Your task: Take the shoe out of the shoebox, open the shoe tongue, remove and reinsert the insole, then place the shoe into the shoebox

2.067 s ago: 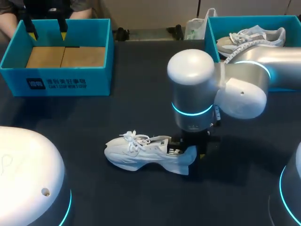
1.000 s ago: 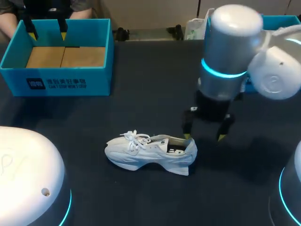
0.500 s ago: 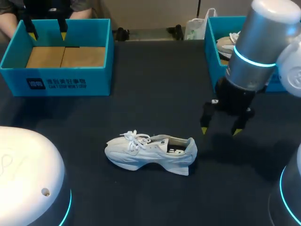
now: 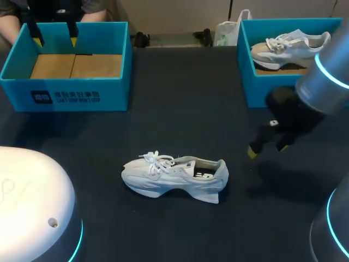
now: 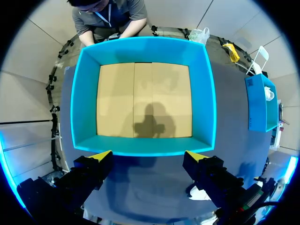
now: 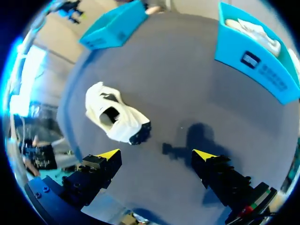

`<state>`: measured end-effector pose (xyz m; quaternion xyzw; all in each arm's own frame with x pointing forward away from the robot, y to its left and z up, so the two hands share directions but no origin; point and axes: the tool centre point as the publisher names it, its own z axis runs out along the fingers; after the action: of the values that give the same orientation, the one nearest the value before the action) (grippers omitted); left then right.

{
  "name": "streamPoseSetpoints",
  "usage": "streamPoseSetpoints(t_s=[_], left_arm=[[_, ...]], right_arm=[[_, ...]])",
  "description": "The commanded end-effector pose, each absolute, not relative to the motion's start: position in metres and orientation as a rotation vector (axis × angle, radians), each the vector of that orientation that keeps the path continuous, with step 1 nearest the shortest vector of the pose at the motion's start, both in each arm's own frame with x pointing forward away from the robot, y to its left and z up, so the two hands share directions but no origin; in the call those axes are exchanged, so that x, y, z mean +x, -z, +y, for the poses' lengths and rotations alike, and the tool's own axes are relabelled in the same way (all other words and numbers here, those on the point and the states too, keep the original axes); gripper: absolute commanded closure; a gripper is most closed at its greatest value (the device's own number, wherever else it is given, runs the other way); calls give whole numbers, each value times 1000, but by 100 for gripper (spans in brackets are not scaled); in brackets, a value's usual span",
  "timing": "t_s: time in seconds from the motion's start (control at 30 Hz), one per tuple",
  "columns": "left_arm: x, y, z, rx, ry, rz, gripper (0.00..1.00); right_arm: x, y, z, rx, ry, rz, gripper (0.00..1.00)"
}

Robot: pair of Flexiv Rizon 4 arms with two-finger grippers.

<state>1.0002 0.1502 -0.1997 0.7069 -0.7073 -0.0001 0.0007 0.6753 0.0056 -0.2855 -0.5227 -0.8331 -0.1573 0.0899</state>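
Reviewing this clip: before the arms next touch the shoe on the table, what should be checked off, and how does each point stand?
1. White shoe out of the box, upright on the table: ok.
2. Right gripper open and empty, apart from the shoe on its heel side: ok.
3. Left gripper open and empty, above the left shoebox: ok.
4. Left shoebox free to take a shoe, only its cardboard floor showing: ok.
5. Tongue opened: cannot tell.
6. Insole seated inside: cannot tell, the opening is dark.
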Motion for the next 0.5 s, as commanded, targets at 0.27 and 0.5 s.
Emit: streamPoseSetpoints(t_s=[0.27,0.5], left_arm=[[1000,200,150,2220,1,-2221,0],[1000,200,150,2220,1,-2221,0]], right_arm=[[673,307,-12,-717,1141,-2660,0],[673,307,-12,-717,1141,-2660,0]])
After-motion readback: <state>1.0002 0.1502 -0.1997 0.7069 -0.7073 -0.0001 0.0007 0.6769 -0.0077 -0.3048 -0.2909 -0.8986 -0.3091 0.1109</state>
